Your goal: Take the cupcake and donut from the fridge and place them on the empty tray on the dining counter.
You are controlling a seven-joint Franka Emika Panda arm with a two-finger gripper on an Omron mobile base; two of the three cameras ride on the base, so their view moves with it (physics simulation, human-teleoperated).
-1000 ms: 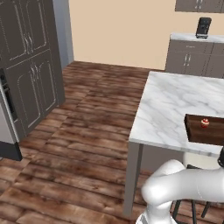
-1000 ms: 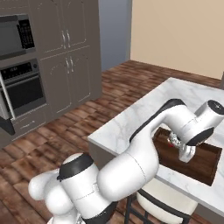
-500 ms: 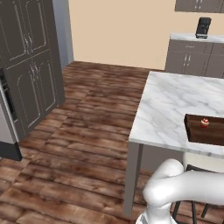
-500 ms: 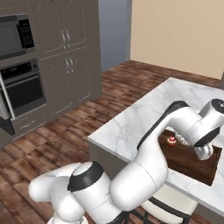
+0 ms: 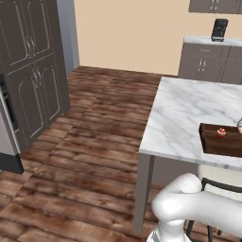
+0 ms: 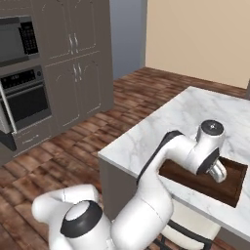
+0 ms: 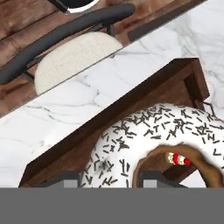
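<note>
Gripper (image 7: 107, 180) shows in the hand view as 2 dark tips low in frame, set narrowly with the small ring donut, brown with a pale speckled glaze (image 7: 153, 144), pressed up against them; we read it as clamped on the donut. From the right base view we note the white arm bending up from the base, reaching across the counter edge, with the wrist turned down over the tray and the hand itself showing past the wrist.

Dark brown wooden rectangular tray with low raised sides (image 6: 185, 178) sits on the large island counter with its white, grey-veined marble top (image 6: 195, 117), near the edge closest to the robot. In the left base view the tray (image 5: 212, 144) carries the tiny cupcake with red wrapper, pale frosting and red cherry (image 5: 220, 133), standing upright inside it. Through the donut's hole in the hand view we see the cupcake (image 7: 177, 159) again, below and beyond the ring, with the tray wall (image 7: 131, 107) running behind. Donut hangs above the tray interior; whether it touches the tray floor we cannot tell.

Pale cushioned stool with a dark curved back (image 7: 74, 48) stands beside the counter.
</note>
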